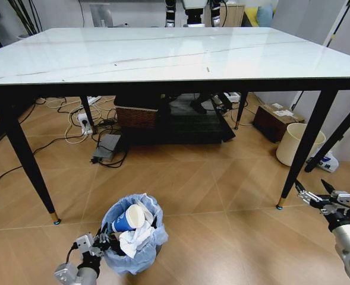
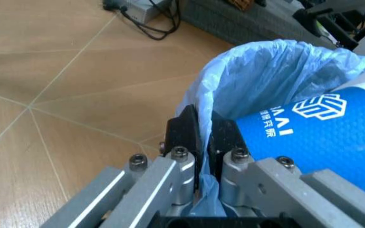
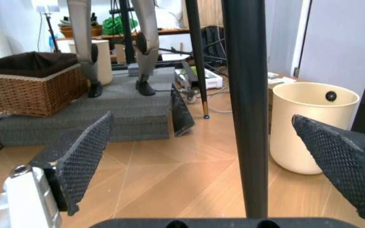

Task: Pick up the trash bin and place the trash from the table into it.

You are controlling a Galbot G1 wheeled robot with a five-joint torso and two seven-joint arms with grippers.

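On the floor near the left front leg of the tabletop (image 1: 163, 56), the bin (image 1: 133, 234) is pinched by its bag rim in the left tool (image 2: 201, 135). The thin liner could tear or slip. The right tool (image 1: 317, 199) is held wide, low right. Trash under the cup (image 1: 126, 219) is hidden.

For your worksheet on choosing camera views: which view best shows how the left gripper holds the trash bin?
The left wrist view: the left gripper has its fingers shut on the blue bag at the rim of the trash bin, seen close up. The head view shows the same gripper at the bin's side, small. The right wrist view faces a table leg.
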